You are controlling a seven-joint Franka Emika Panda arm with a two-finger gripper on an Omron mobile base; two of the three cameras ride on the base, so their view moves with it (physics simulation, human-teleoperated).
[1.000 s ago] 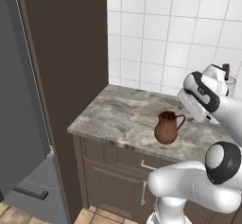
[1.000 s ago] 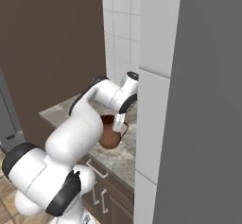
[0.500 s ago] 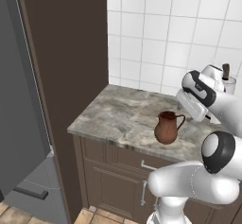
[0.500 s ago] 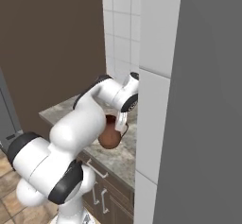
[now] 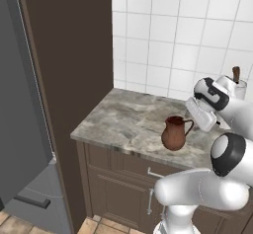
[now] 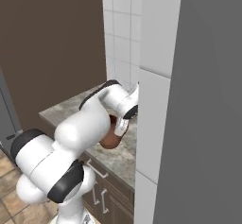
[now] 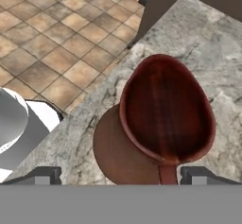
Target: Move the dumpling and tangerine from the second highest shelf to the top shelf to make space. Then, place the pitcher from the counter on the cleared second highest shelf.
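The pitcher (image 5: pixel 174 133), a reddish-brown jug, stands upright on the marbled counter (image 5: pixel 123 117) near its front edge. My gripper (image 5: pixel 196 121) hangs just right of the pitcher, by its handle. In the hand view I look down into the pitcher's flared mouth (image 7: pixel 165 109). The gripper (image 7: pixel 120 176) is open, its two fingertips (image 7: pixel 45 173) far apart, and the handle's top sits between them, nearer the right one. From the right base, my arm covers most of the pitcher (image 6: pixel 109 140). The dumpling, the tangerine and both shelves are out of view.
A dark brown tall panel (image 5: pixel 74 55) bounds the counter's left end, with a grey fridge door (image 5: pixel 20 109) beyond it. A white holder with a brown utensil (image 5: pixel 236 79) stands at the tiled back wall. A grey fridge side (image 6: pixel 203 100) blocks the right.
My hand has eased slightly down and left toward the pitcher, and the arm's lower links have swung round. The jaws stay open. The pitcher has not moved.
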